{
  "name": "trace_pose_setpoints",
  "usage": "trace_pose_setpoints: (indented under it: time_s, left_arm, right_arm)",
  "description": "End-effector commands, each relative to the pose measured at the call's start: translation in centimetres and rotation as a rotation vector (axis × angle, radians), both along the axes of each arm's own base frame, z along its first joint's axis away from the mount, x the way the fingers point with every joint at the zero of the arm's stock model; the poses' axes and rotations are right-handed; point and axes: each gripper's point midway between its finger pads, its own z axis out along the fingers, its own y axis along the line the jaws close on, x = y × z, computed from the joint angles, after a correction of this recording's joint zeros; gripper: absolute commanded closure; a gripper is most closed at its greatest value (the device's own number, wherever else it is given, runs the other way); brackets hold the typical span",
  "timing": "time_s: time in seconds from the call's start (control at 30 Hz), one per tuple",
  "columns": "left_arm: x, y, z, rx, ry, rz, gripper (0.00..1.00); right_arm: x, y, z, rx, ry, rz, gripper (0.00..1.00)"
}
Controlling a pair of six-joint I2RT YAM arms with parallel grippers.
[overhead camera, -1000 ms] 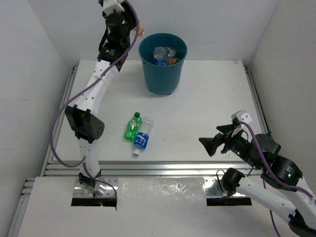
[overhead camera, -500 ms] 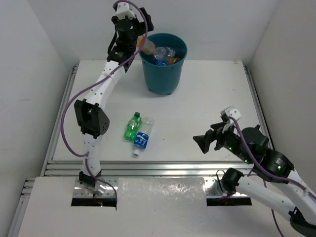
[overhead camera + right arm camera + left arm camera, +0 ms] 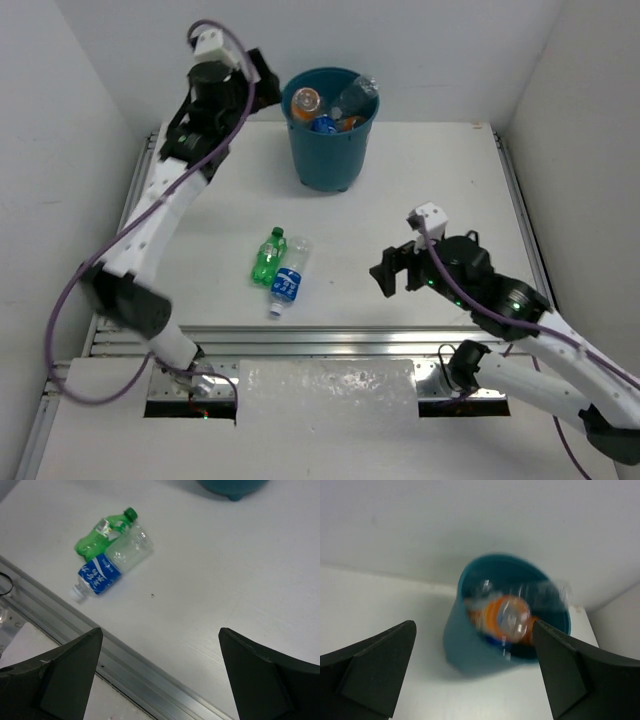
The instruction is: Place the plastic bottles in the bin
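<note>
Currently, the left gripper and right gripper are both seen spread wide, with nothing held. The bin is set mid-way along the counter's far edge, several bottles inside it. A green bottle and a blue-labelled bottle are laid touching near the near edge.

We see the teal bin standing upright at the far side of the table, holding several bottles, among them an orange-labelled bottle by its left rim and a clear bottle poking up at its right rim. Two more lie on their sides nearer the middle, touching side by side — a green bottle with its cap toward the bin, and a clear blue-labelled bottle with its white cap pointing the other way.
</note>
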Motion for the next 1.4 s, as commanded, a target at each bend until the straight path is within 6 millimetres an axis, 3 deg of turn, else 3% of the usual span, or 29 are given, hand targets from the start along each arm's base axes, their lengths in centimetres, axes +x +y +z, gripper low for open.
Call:
trace_pose_setpoints:
  time_s: [0.0,0.07,0.1,0.13,0.17,0.27,0.33,0.43,0.53,0.57,0.63,0.67,0.9,1.03,1.2,1.27,1.3,1.37]
  left_arm:
    - [-8.4,2.4,-1.3,-0.087,0.101,0.003,0.00]
    - [-11.5,3.4,-3.7,-0.117,0.139,0.022,0.00]
    - [-14.6,4.8,-5.5,-0.129,0.155,0.049,0.00]
    - [-15.9,5.3,-6.4,-0.124,0.163,0.055,0.00]
    - [-18.2,6.5,-6.9,-0.121,0.154,0.076,0.00]
    - [-21.5,9.1,-8.1,-0.047,0.178,0.143,0.00]
    - [-22.6,10.4,-9.1,0.027,0.202,0.179,0.00]
    - [-23.9,11.4,-10.9,0.062,0.211,0.198,0.00]
    - [-24.7,12.2,-13.2,0.065,0.171,0.221,0.00]
    - [-24.9,12.3,-14.3,0.064,0.170,0.228,0.00]
    - [-25.0,12.2,-14.8,0.058,0.173,0.221,0.00]
    - [-24.9,12.0,-14.8,0.058,0.178,0.209,0.01]
    - [-24.5,11.5,-15.7,0.068,0.217,0.191,0.00]
    - [-24.8,11.6,-15.2,0.058,0.194,0.190,0.00]
    - [-24.8,11.3,-15.3,0.060,0.195,0.174,0.00]
    - [-24.8,11.2,-15.3,0.060,0.198,0.165,0.00]
    - [-24.8,11.1,-15.4,0.060,0.198,0.162,0.00]
    - [-24.8,10.8,-15.4,0.057,0.201,0.144,0.00]
  right_arm:
    - [2.1,1.5,-2.2,0.004,0.077,-0.086,0.01]
    - [2.7,3.8,-2.2,0.053,0.112,-0.052,0.01]
    - [3.3,5.9,-3.1,0.080,0.166,-0.037,0.01]
    - [3.8,6.7,-3.3,0.105,0.194,-0.056,0.01]
    - [4.3,7.5,-3.8,0.162,0.263,-0.119,0.01]
    - [6.4,10.0,-7.0,0.174,0.384,-0.225,0.01]
    - [7.8,11.7,-9.3,0.177,0.471,-0.315,0.01]
    - [8.7,14.0,-11.2,0.151,0.491,-0.373,0.01]
    - [8.9,16.2,-11.1,0.120,0.460,-0.369,0.01]
    - [8.7,16.4,-12.8,0.066,0.477,-0.382,0.01]
    - [9.4,17.5,-12.6,0.055,0.469,-0.389,0.01]
    - [9.6,18.0,-13.6,0.019,0.474,-0.396,0.01]
    - [9.7,19.8,-17.6,-0.092,0.484,-0.399,0.01]
    - [9.5,19.6,-19.6,-0.146,0.517,-0.426,0.01]
    - [8.5,16.7,-21.5,-0.184,0.551,-0.475,0.08]
    - [8.0,14.6,-23.0,-0.187,0.582,-0.489,0.18]
    - [7.7,14.3,-22.0,-0.156,0.585,-0.475,0.31]
    - [6.5,12.2,-22.8,-0.163,0.577,-0.477,0.37]
